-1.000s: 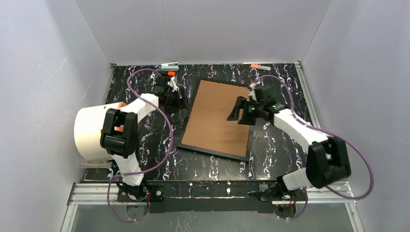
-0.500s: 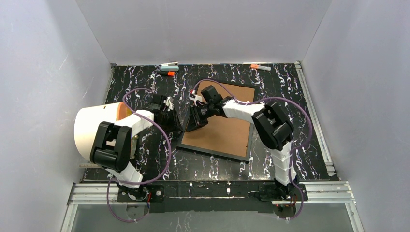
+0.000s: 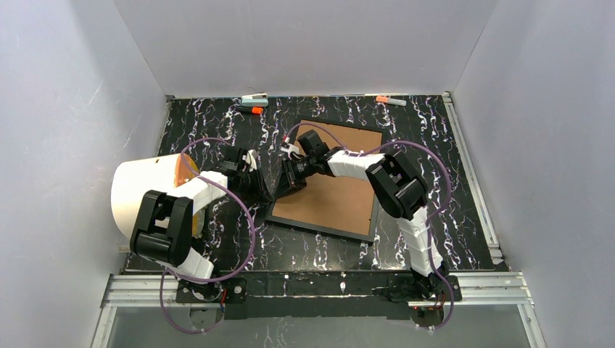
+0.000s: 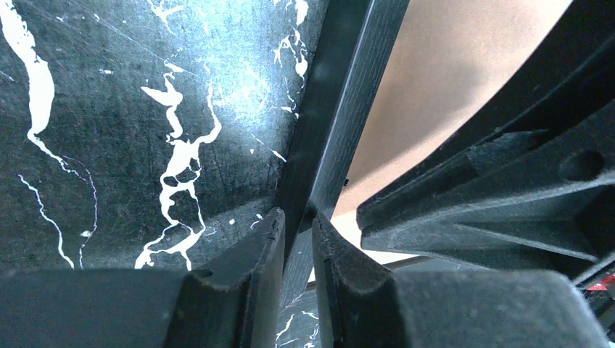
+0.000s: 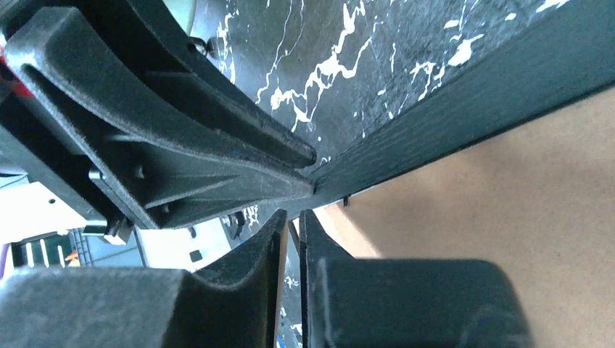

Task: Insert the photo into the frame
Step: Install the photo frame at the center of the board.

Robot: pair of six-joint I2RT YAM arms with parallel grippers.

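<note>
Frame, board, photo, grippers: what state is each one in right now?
frame: on the table, back side up.
backing board: inside the frame, brown face up.
photo: not in view.
left gripper: closed on the frame's left rail.
right gripper: fingers nearly together at that same rail, grip unclear.

frame [image 3: 323, 229]: black | backing board [image 3: 337, 192]: plain brown | table [image 3: 428, 138]: black, white veining
</note>
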